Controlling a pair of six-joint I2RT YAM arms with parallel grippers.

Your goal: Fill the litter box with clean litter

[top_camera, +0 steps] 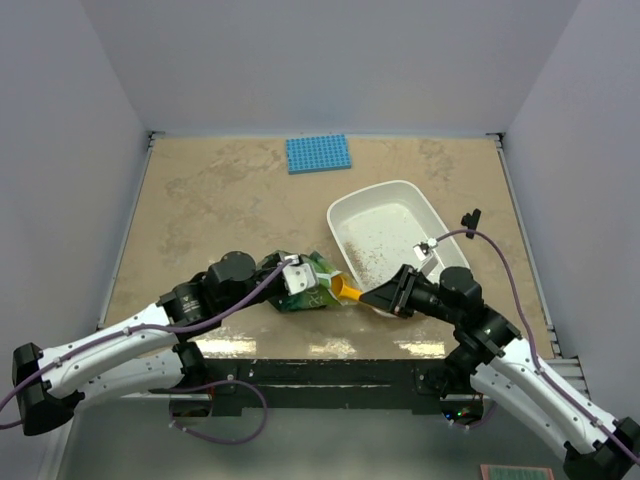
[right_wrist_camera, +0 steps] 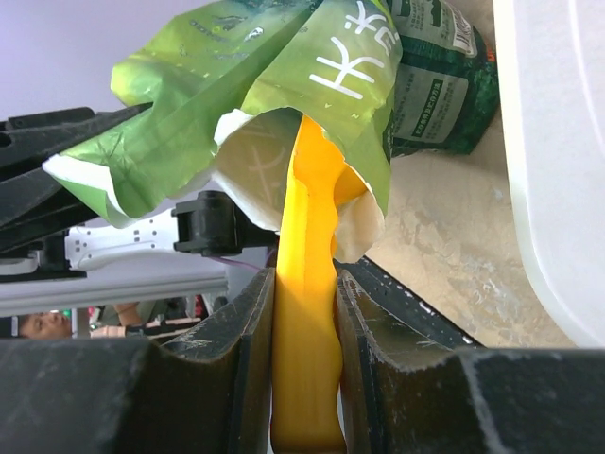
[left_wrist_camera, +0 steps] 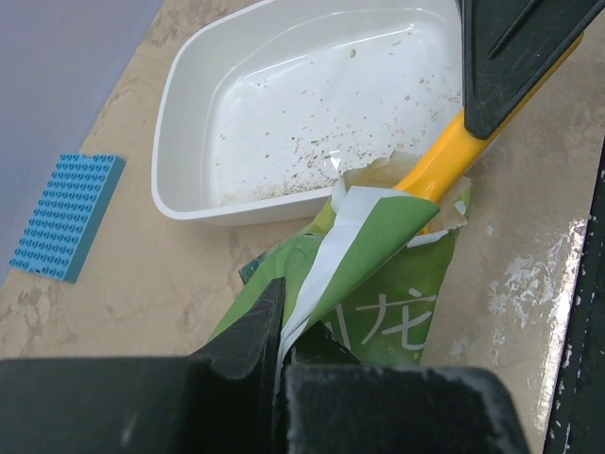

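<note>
The white, shallow, rounded-rectangular plastic litter box sits on the right half of the beige marbled surface, turned at an angle, its near end close to my right arm's wrist. Inside it I see only a thin scatter of fine beige-grey clean litter, specks spread over the white floor and no heap. Just off the tub's near-left corner lies the crinkly green foil bag, close to the front edge of the surface, its torn mouth turned toward the tub and showing a pale lining. The yellow plastic scoop reaches into that mouth; its head is hidden inside the bag, so I cannot tell whether it carries any litter. My right jaws are clamped on the scoop's handle, one finger pressed on either side of it in the right wrist view. My left jaws are pinched together on the bag's edge, with green foil and white lining caught between them in the left wrist view. Well apart from all this, near the far edge of the surface, lies the blue studded flat mat.
</note>
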